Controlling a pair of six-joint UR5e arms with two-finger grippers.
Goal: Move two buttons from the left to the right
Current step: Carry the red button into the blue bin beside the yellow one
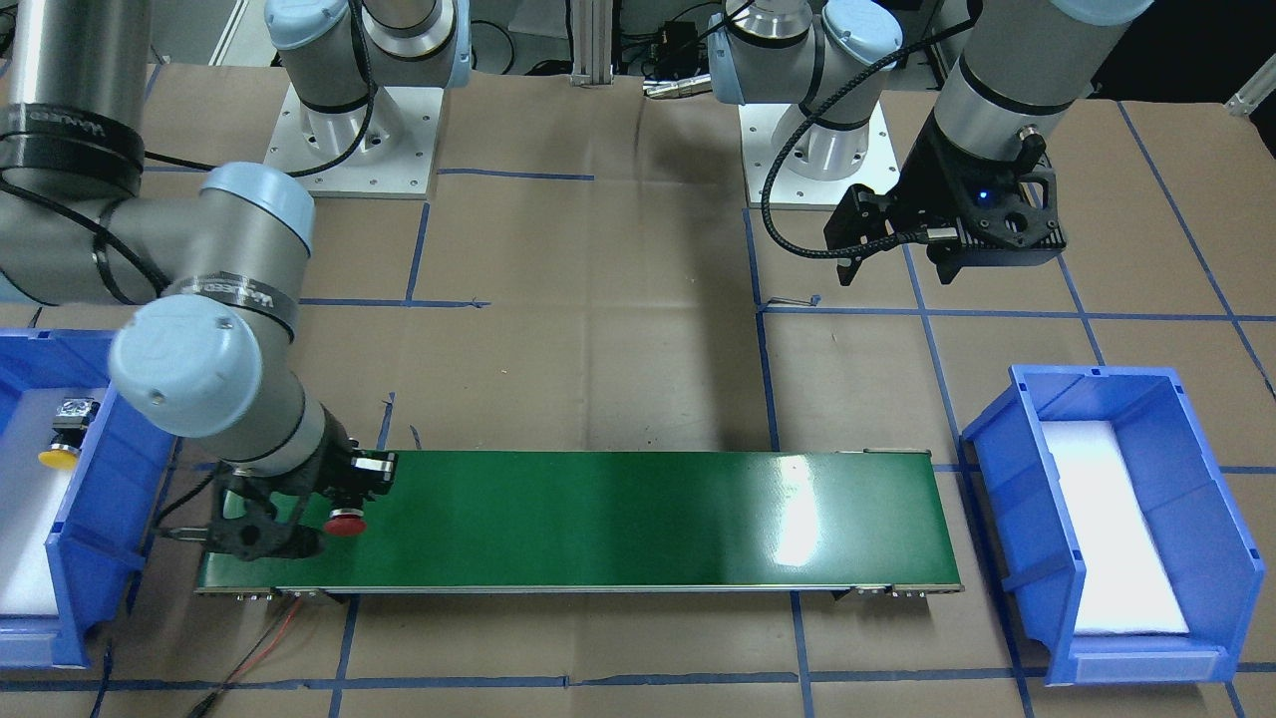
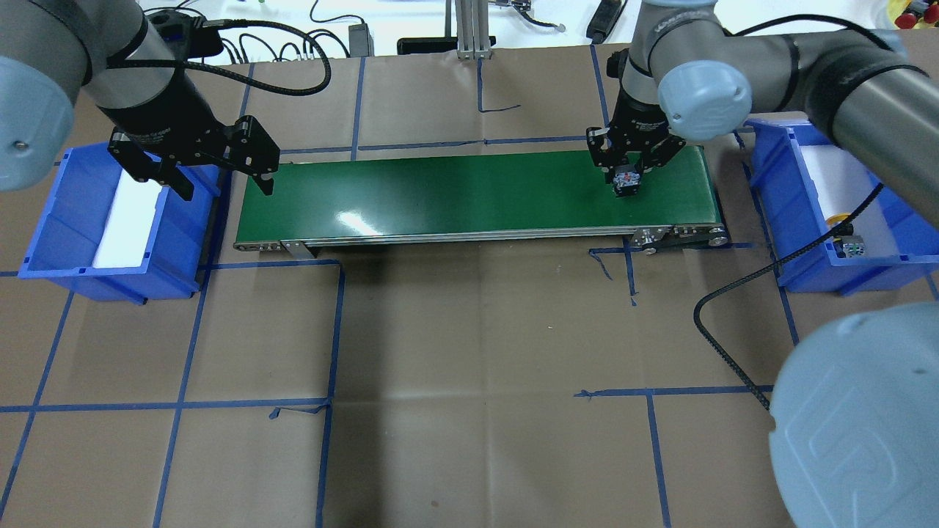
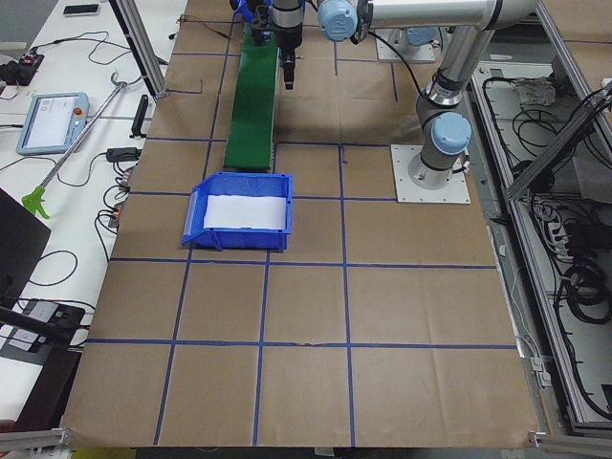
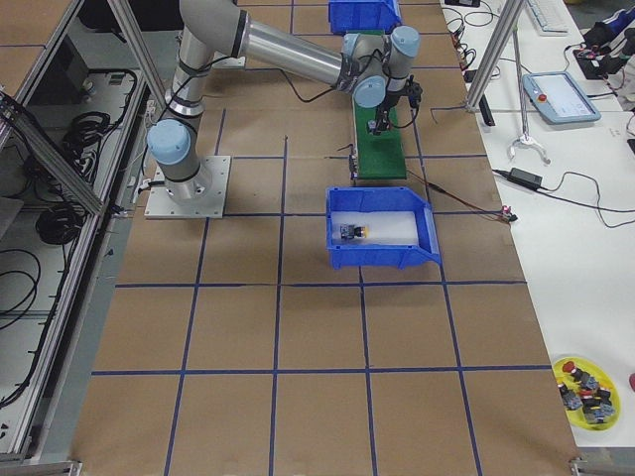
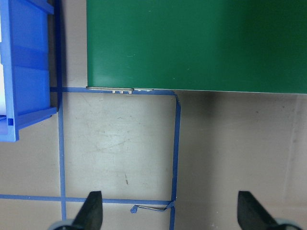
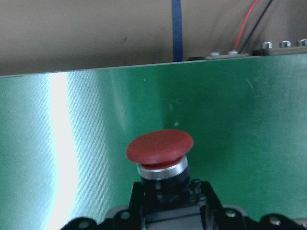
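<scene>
The red button [image 6: 159,148] lies on its side in my right gripper [image 2: 626,174], which is shut on its grey block just above the right end of the green conveyor belt [image 2: 440,194]. Its red cap sticks out of the gripper in the front-facing view [image 1: 345,523]. The yellow button [image 1: 60,446] lies on white foam in the blue bin [image 2: 807,242] on my right, and also shows in the exterior right view [image 4: 350,232]. My left gripper [image 2: 225,187] is open and empty, hovering high over the bare table on the arms' side of the belt, near its left end.
The left bin holds only a white foam pad [image 2: 128,220]. Blue tape lines cross the brown paper table cover. Red and black wires [image 1: 269,638] run from the belt's right end. A black cable [image 2: 733,293] hangs from my right arm.
</scene>
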